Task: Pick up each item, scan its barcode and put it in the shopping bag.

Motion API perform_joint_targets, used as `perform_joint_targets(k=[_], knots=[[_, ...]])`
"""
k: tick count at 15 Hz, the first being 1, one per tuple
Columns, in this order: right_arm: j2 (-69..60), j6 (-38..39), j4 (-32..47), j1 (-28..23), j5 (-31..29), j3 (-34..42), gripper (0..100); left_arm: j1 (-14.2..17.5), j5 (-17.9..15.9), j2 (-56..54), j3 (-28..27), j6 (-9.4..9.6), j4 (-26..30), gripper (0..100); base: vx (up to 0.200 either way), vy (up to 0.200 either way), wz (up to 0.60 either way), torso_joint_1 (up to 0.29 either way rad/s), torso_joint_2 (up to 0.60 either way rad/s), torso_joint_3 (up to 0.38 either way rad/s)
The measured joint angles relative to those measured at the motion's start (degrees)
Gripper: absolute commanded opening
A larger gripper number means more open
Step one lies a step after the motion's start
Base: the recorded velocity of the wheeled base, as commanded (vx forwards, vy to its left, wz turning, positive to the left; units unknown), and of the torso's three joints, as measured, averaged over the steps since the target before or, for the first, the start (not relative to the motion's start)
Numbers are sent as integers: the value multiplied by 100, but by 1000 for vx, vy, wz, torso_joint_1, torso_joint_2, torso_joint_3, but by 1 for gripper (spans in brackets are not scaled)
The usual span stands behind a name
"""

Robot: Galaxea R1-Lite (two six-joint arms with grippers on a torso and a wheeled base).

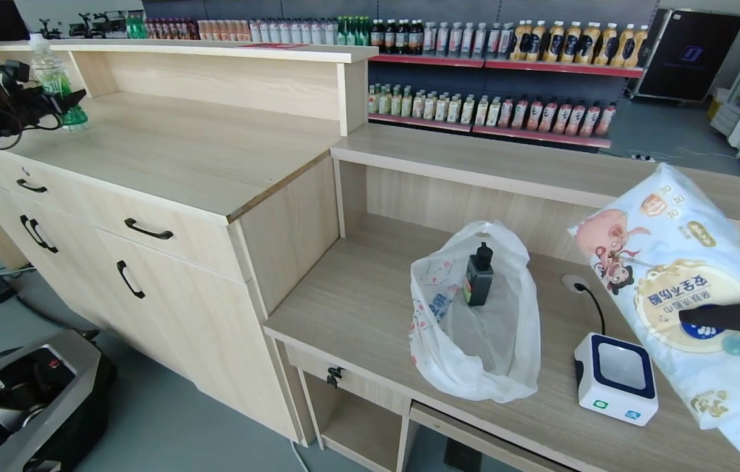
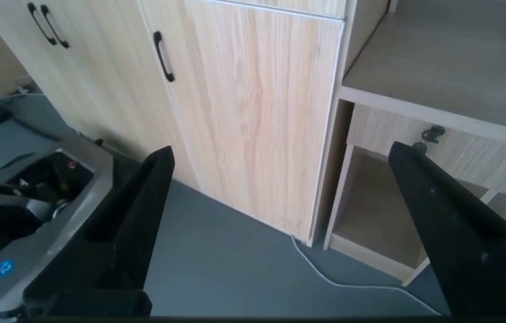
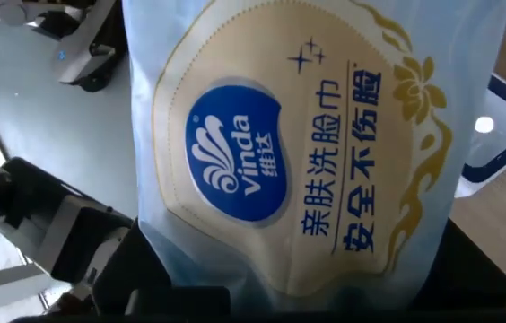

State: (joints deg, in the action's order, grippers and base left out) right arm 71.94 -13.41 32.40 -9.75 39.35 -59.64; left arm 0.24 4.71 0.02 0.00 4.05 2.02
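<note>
A large white pack of tissues point(image 1: 678, 288) with cartoon print hangs tilted over the right end of the low counter, with my right gripper point(image 1: 730, 317) shut on it. Up close the pack point(image 3: 316, 152) spans the gap between the fingers. A white barcode scanner point(image 1: 615, 377) stands on the counter just left of and below the pack, and its corner point(image 3: 504, 126) shows behind the pack. The white shopping bag point(image 1: 474, 328) stands open left of the scanner, with a dark bottle point(image 1: 478, 278) upright inside. My left gripper point(image 2: 271, 224) is open and holds nothing, facing cabinet fronts and floor.
A tall wooden counter point(image 1: 179, 151) with drawers and black handles rises to the left of the low counter point(image 1: 356, 301). A clear bottle with a green label point(image 1: 55, 78) stands at its far left. Shelves of drinks point(image 1: 494, 72) line the back wall.
</note>
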Motion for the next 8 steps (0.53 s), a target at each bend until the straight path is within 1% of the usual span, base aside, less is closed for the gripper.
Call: perform_joint_targets(k=[1,2,4,6,8], knots=[[162,-306,44,-375,293,73,0,-4,0,0,0,0,-2,100,0,0,0,0,0,0],[345,-864,176,-752,482,115,0,0,0,0,0,0,0,100,0,0,0,0,0,0],[758,-2011,731,-1345,877,149,0,0,2,0,0,0,-2,100,0,0,0,0,0,0],[1204,-2898,1243,-1790,1095,154,0,0,0,0,0,0,-2,100,0,0,0,0,0,0],[1547,-3497,1508,-2072,1178,154,0,0,2,0,0,0,-2,100,0,0,0,0,0,0]])
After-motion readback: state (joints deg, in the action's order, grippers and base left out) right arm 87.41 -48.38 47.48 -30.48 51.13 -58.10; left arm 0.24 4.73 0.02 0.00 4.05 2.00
